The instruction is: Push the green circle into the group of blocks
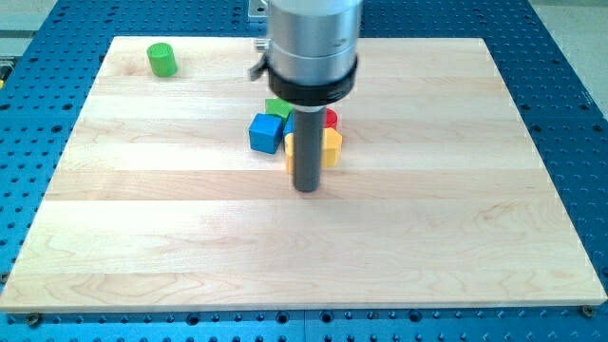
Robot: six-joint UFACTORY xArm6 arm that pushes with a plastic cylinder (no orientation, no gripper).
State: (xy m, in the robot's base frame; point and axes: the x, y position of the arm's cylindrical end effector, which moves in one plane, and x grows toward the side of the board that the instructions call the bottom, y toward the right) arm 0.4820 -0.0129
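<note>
The green circle [162, 59] is a short green cylinder standing alone near the board's top left corner. The group of blocks sits near the board's middle, partly hidden behind my rod: a blue cube [267, 132] on its left, a green block [276, 105] behind it, a red block [331, 119] on the right and a yellow block [330, 145] at the front right. My tip [306, 189] rests on the board just below the group, far to the right of and below the green circle.
The wooden board [142, 237] lies on a blue perforated table [570, 85]. The arm's grey and black body [313, 47] hangs over the top middle and hides part of the group.
</note>
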